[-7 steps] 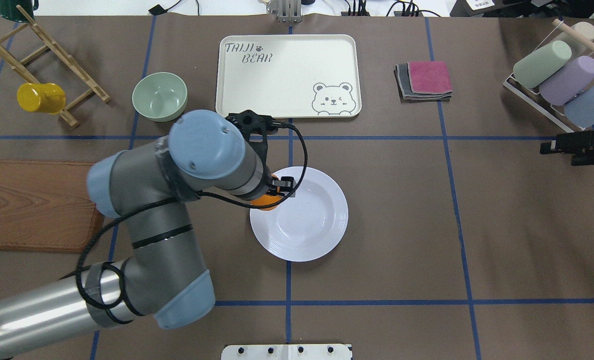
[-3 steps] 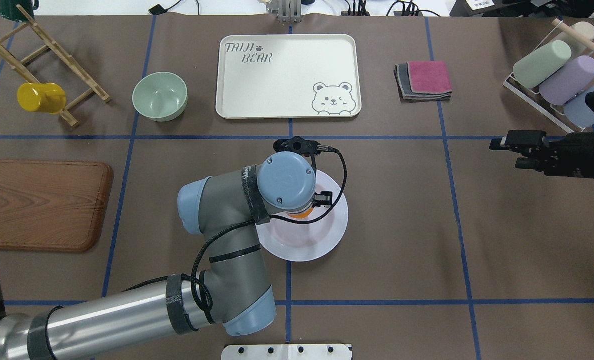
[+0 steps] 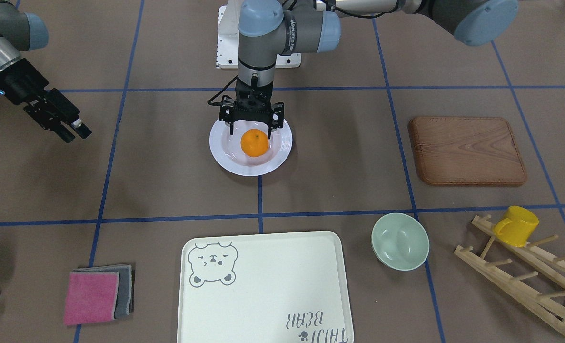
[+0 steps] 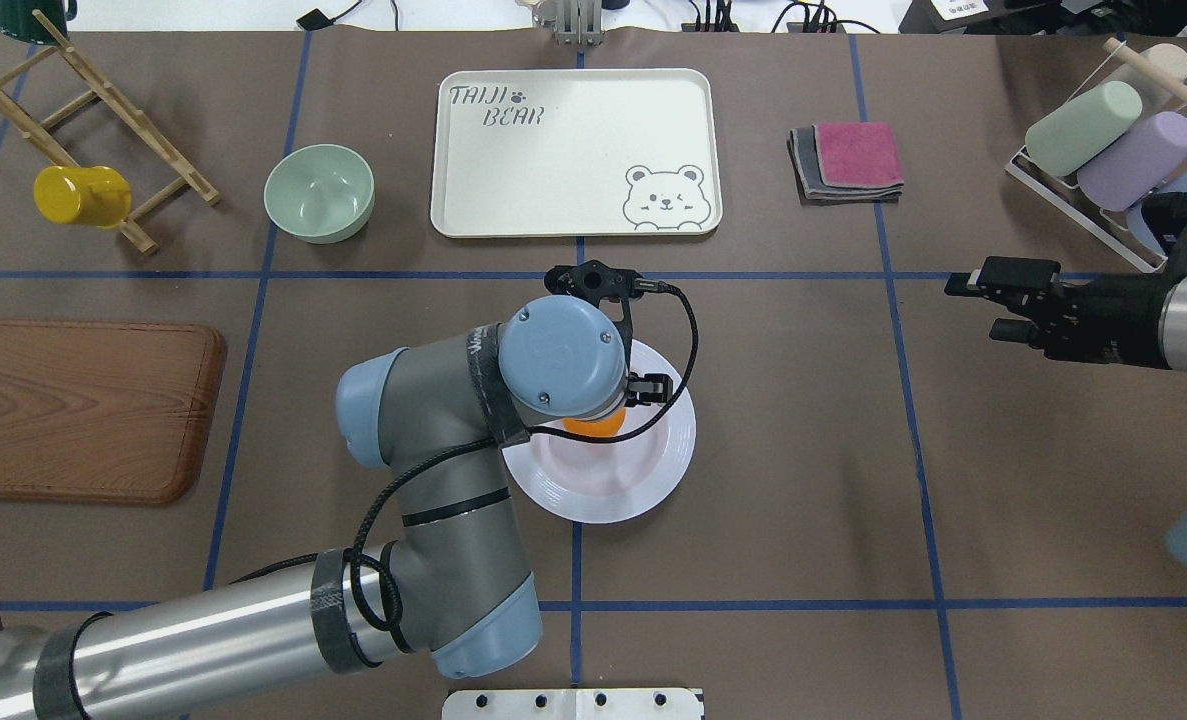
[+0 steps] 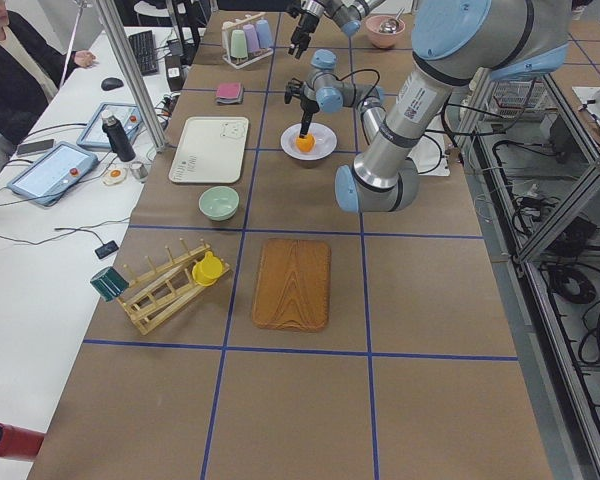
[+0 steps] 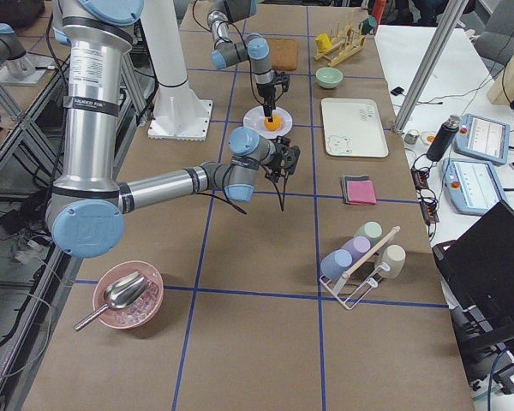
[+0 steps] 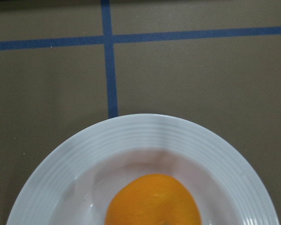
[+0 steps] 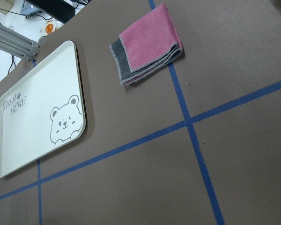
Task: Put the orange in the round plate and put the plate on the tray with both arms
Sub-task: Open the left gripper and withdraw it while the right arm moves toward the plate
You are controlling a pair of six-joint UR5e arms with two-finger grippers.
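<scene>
Reaching arms: two silver-grey arms with light blue joint caps. In the overhead view the left arm [image 4: 433, 420] comes in from the lower left and bends over the plate; the right arm [image 4: 1133, 315] enters at the right edge, well apart from the plate.
Table: one brown paper-covered table [image 4: 803, 450] marked with a blue tape grid.
Tray: one large cream rectangular tray [image 4: 593, 130] with a grey bear face and lettering, upper middle of the overhead view.
Board: one brown wooden board [image 4: 83, 410], left edge.
Plate: one white glossy round plate with a ridged rim [image 4: 653, 470], centre frame, its left part under the left wrist.
Bowl: one pale green bowl [image 4: 319, 192], just left of the tray.
Cloths: one folded pink-and-grey stack [image 4: 848, 160], right of the tray.
Mug: one yellow mug [image 4: 81, 195] hung on a wooden peg rack [image 4: 103, 100], upper left.
Orange: one small round orange [image 3: 254, 143], lying in the plate's well.
Left gripper [image 3: 250, 131]: fingers spread wider than the orange and standing just above it, gripping nothing.
Right gripper [image 4: 971, 307]: fingers parted, nothing between them.
Open room: bare brown paper between plate and tray, crossed by two blue lines; a wide bare stretch between the plate's right rim and the right gripper.
</scene>
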